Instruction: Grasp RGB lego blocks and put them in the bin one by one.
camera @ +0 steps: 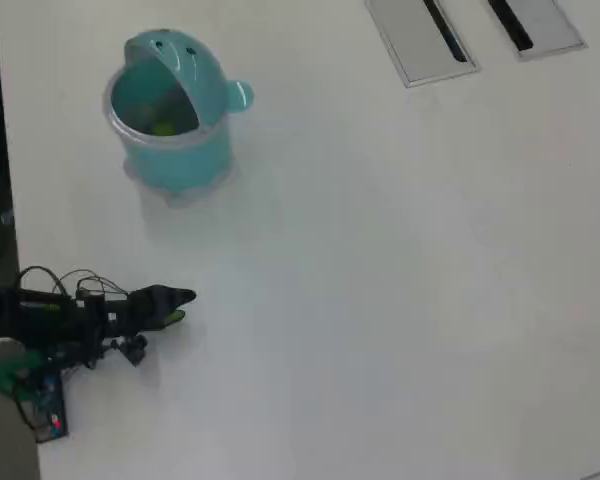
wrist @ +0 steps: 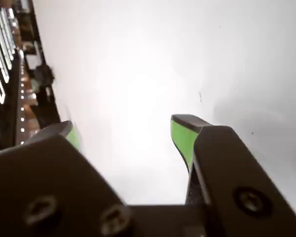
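Bright white table (camera: 400, 300) with two grey slotted panels (camera: 420, 40).

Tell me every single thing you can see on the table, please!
bin: one, light teal, whale-like, upper left of the overhead view.
block: one showing, yellowish green, inside the bin; no others can be made out.
panels: two, grey with black slots, top right of the overhead view.
table: one, white, under everything.
arm: one, black with wires, lower left of the overhead view.
tool: one, black with green pads, open with nothing between the jaws, over bare table in the wrist view.
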